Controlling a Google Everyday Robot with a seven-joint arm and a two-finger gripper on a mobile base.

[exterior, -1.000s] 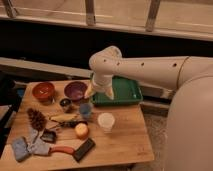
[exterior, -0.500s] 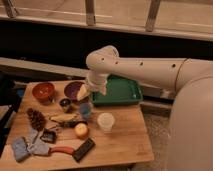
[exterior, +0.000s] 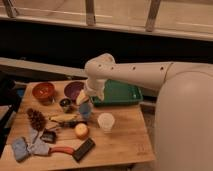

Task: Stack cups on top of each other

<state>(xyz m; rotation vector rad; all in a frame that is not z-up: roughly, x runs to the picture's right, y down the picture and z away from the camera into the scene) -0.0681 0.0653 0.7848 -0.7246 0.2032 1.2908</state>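
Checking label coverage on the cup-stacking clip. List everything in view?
light blue cup: 1, light blue, mid table, just below the claw
white cup: 1, white, right of it, apart
dark cup: 1, dark metallic, in front of the bowls
orange bowl: 1, orange, back left
purple bowl: 1, purple, right of the orange bowl
green tray: 1, green, back right
pine cone: 1, brown, left
orange ball: 1, orange, front centre
black bar: 1, black, front edge
blue cloth: 1, blue, front left
table: 1, wood
arm: 1, white, from right
claw: 1, above the light blue cup
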